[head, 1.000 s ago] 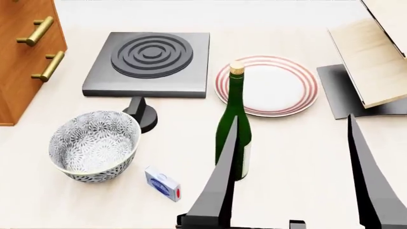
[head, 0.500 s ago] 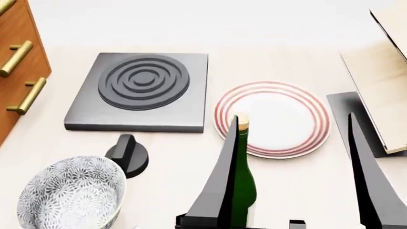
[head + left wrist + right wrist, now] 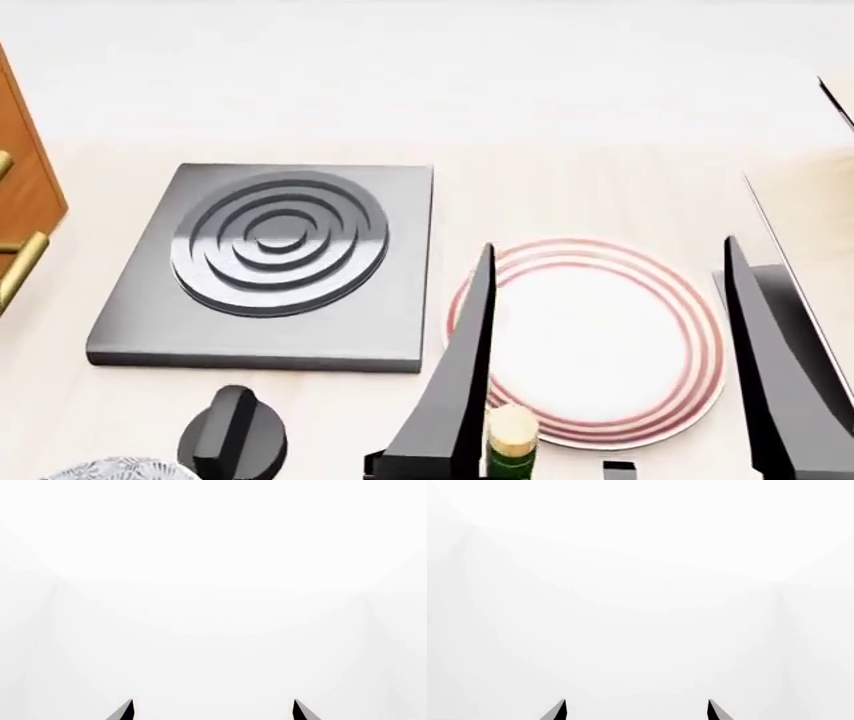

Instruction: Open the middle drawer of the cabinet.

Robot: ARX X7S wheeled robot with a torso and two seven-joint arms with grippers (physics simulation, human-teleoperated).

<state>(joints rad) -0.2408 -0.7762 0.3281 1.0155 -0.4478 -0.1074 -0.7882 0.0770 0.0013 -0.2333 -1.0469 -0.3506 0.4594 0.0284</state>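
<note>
In the head view only a sliver of the orange-brown cabinet shows at the far left edge. Two brass bar handles poke into view there. I cannot tell which drawers they belong to, and the middle drawer's front is out of view. My left gripper and right gripper both show two dark fingertips set apart, with nothing between them and only blank white ahead. Two dark pointed fingers stand in the head view's foreground, far from the cabinet.
A dark grey stove plate lies left of centre. A red-ringed white plate lies to its right. A green bottle's cork top, a black knob and a patterned bowl's rim sit along the bottom edge. A pale wood rack is at the right.
The head view has swung up and forward: stove plate, plate, bottle and bowl slid down the frame, and the cabinet slid almost out at the left. The foreground fingers keep their place.
</note>
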